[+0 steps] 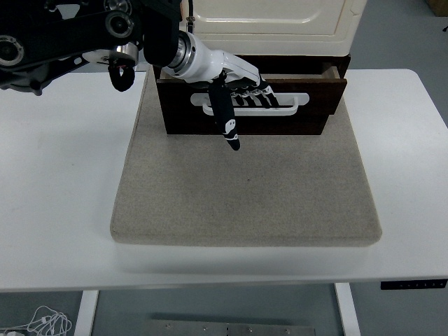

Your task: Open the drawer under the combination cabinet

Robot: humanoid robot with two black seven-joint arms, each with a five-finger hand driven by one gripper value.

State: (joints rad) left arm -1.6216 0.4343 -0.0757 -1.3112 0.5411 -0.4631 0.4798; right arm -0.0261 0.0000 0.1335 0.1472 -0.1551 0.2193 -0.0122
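1. Head view. Dark brown drawer (pixel 280 120) sits under the cream combination cabinet (pixel 273 21) at the far side of the table (pixel 56 196). Drawer front stands out a little from the cabinet base; a dark gap shows along its top edge, widest at the right corner.
2. White handle (pixel 294 105) runs across the drawer front, a long loop.
3. Left hand (pixel 234 87) reaches in from the left edge; its fingers (pixel 260 96) are hooked through the handle loop, clasping the handle. Thumb points down and toward the near edge, in front of the drawer face, tip over the mat.
4. Cabinet and drawer rest on the far part of a grey felt mat (pixel 245 196), which lies on the white table.
5. Right arm not seen.
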